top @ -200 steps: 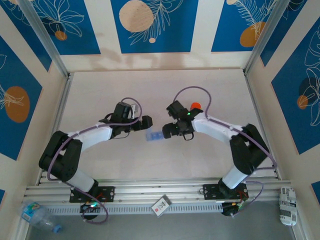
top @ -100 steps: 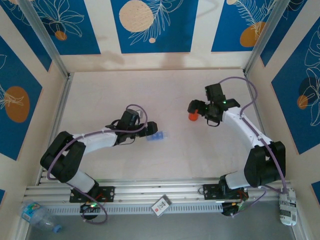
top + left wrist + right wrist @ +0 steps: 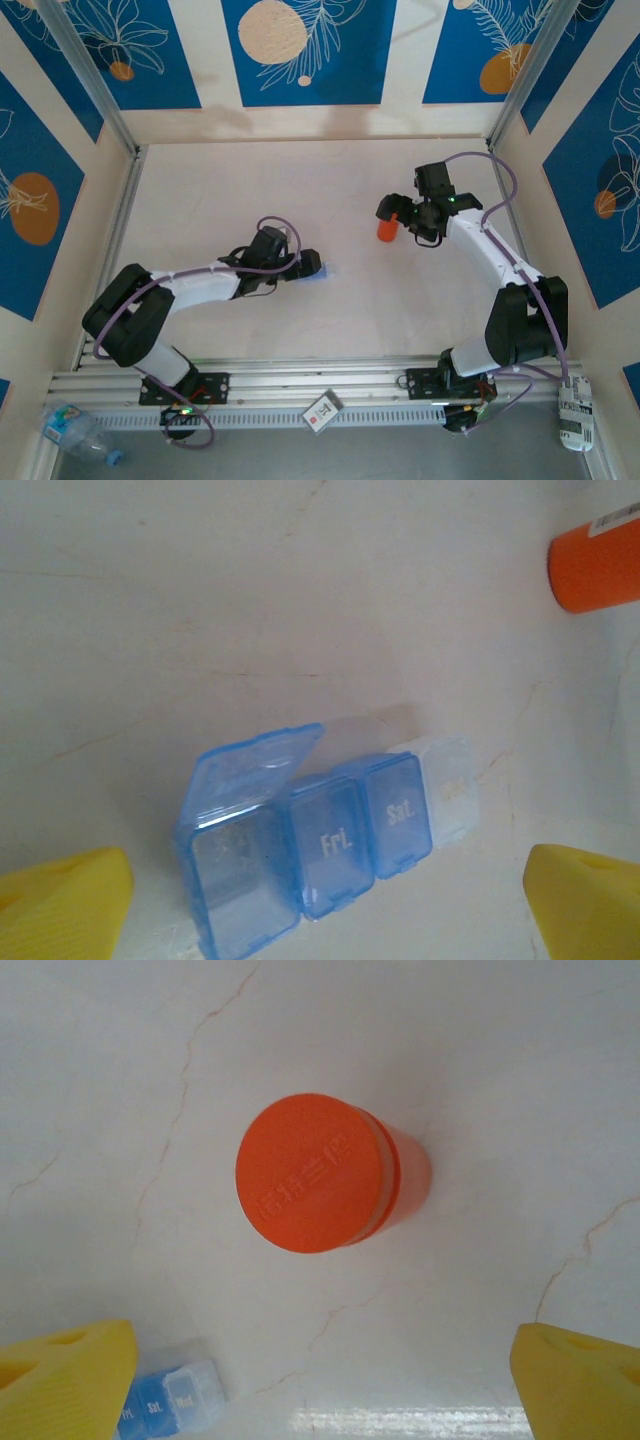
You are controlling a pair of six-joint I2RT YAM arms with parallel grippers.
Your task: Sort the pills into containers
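The containers are a pale-blue translucent strip [image 3: 330, 835] lying on the table, with the lid of its nearest compartment standing open and the lids marked "Fri." and "Sat." closed. My left gripper [image 3: 325, 905] hangs just above it, open, one yellow finger [image 3: 70, 900] on each side. In the top view the strip [image 3: 322, 268] pokes out from under the left gripper [image 3: 305, 263]. My right gripper [image 3: 320, 1380] is open above the upright orange bottle [image 3: 315, 1175], whose cap is on. I can make out no pills.
The orange bottle [image 3: 387, 228] stands at mid-right of the table, under the right gripper [image 3: 395, 208]. A corner of the strip [image 3: 170, 1400] shows in the right wrist view. Rails and walls ring the pale tabletop [image 3: 220, 190].
The right arm has swung away from the strip to the back right and now hangs over the orange bottle. The left gripper has come lower and a little to the right, over the strip.
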